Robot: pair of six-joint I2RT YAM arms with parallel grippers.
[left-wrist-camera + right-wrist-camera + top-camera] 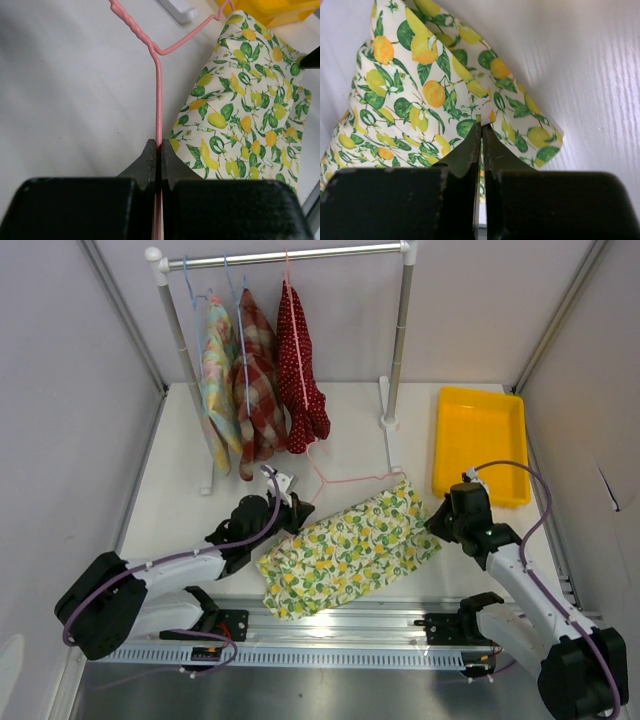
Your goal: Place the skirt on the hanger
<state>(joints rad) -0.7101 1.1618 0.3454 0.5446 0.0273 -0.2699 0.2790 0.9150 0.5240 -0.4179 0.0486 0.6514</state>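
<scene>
Records left gripper [159, 150] pressed together on the thin wire of the pink hanger [158, 90], and right gripper [481, 131] pinching a folded edge of the skirt [420, 85]. Places skirt partly lifted off the table [350, 420] at lower centre of the overhead view, between the two arms, with hanger at its upper-left edge, apparently touching it. Judges slip the main risk, given a smooth, narrow wire likely to twist or slide in the jaws under any pull from the cloth. Rates the fabric pinch as shallow, at the very edge, and liable to let go. Warns also of a pull dragging cloth off the wire instead of onto it. Cannot tell a one-layer hold from a two-layer hold, nor confirm any wire inside the waistband. Loses hanger's far arm behind cloth in the left wrist view. Finds fingertip contact in the overhead view too small to read.
</scene>
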